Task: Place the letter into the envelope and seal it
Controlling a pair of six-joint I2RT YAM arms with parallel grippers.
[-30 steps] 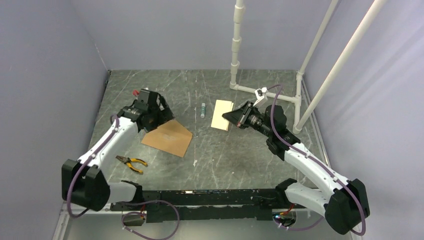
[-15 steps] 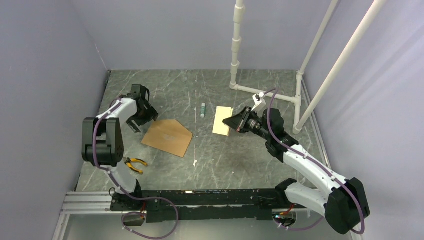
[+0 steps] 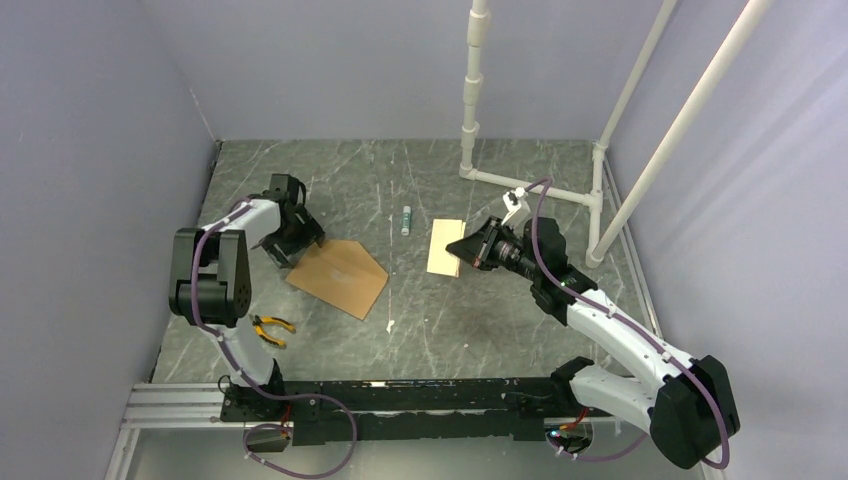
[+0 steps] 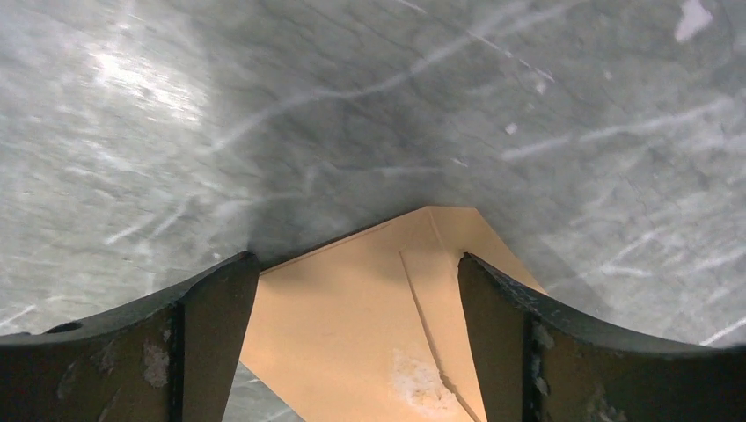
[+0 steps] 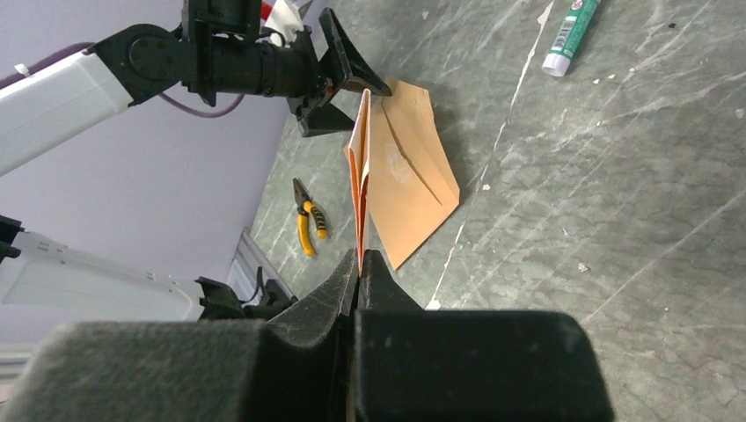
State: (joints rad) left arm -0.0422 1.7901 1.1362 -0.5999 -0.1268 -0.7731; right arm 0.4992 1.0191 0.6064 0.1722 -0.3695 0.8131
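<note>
right tool (image 3: 465, 248) grips the letter (image 3: 442, 247), left tool (image 3: 302, 245) at the envelope (image 3: 340, 279) edge

Under me lies a grey tabletop (image 3: 450, 320) veined with white, and light glints off it. Pale lavender walls (image 3: 330, 60) close it in ahead and on both sides. A white pipe frame (image 3: 472, 90) stands beyond my right.

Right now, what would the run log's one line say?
right gripper: shut on letter | left gripper: open at envelope corner | letter not yet inserted

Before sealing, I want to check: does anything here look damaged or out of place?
The envelope has a whitish scuffed patch beside its seam. Yellow-handled pliers lie near it, odd for this job.
</note>
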